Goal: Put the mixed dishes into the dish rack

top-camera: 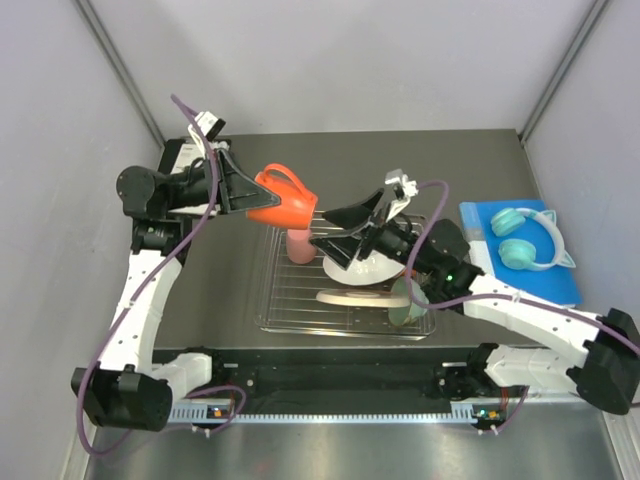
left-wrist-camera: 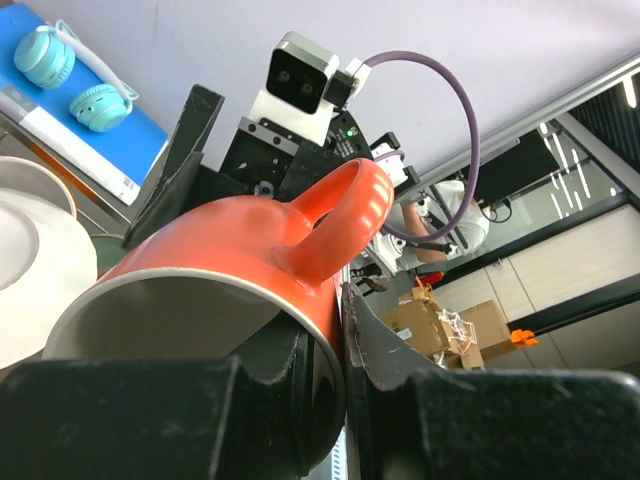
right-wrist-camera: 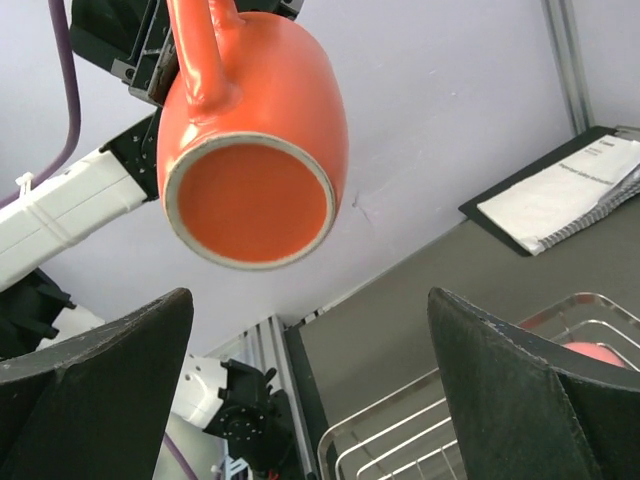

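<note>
Left gripper (left-wrist-camera: 335, 360) is clamping the cream-and-orange mug (left-wrist-camera: 230, 265) by its rim. The jaws are nearly closed, with one finger (left-wrist-camera: 270, 370) sitting inside the mouth and the other (left-wrist-camera: 395, 365) pressing on the orange outer wall just beside the handle root. The handle is pointing out sideways from the gripper.

The mug is hanging in the air above the far-left corner of the dish rack (top-camera: 345, 320). It's lying on its side with the base facing the rack's middle, and it's touching nothing but those two fingers.

Left arm is reaching in from the rack's left side, forearm rising and wrist roughly level, with the gripper aiming across toward the rack.

Right arm is stretching in from the rack's right side. Right gripper (top-camera: 325, 230) is hovering above the rack's middle with its jaws spread wide, holding nothing. The mug base is facing into that gap, well apart from both right fingers (right-wrist-camera: 100, 370).

What's sitting in the rack:
- pink cup (top-camera: 299, 246) at far-left, just under the mug
- a white dish (top-camera: 370, 268) mid-rack, partly hidden by the right gripper, so can't tell if it's a bowl or a plate
- beige plate (top-camera: 345, 297) standing on edge toward the near rim
- mint-green bowl (top-camera: 405, 300) standing on edge at near-right

Bare bars are showing in the rack's near-left part, between the pink cup and the near rim. Turquoise headphones (top-camera: 530, 240) are lying off the rack's right side, well apart from it.
</note>
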You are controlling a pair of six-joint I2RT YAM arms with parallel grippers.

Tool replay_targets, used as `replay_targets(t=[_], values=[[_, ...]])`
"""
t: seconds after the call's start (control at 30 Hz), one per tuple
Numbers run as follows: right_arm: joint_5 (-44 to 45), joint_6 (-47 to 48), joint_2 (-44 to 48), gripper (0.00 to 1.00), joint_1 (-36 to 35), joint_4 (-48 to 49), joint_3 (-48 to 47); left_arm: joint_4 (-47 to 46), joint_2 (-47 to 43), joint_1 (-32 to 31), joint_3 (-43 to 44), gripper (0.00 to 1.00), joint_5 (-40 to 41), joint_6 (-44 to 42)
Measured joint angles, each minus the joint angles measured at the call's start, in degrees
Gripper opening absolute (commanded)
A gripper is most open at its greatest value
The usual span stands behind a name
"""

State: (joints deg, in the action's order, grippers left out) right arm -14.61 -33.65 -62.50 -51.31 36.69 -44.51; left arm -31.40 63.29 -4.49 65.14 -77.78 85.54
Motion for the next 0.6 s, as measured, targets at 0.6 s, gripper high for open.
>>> replay_targets(t=[0.6], values=[[-1.38, 0.44, -11.39, 1.00, -2.19, 4.39, -9.27, -5.27, 1.46, -2.60, -6.82, 0.00, 0.90, 2.64]])
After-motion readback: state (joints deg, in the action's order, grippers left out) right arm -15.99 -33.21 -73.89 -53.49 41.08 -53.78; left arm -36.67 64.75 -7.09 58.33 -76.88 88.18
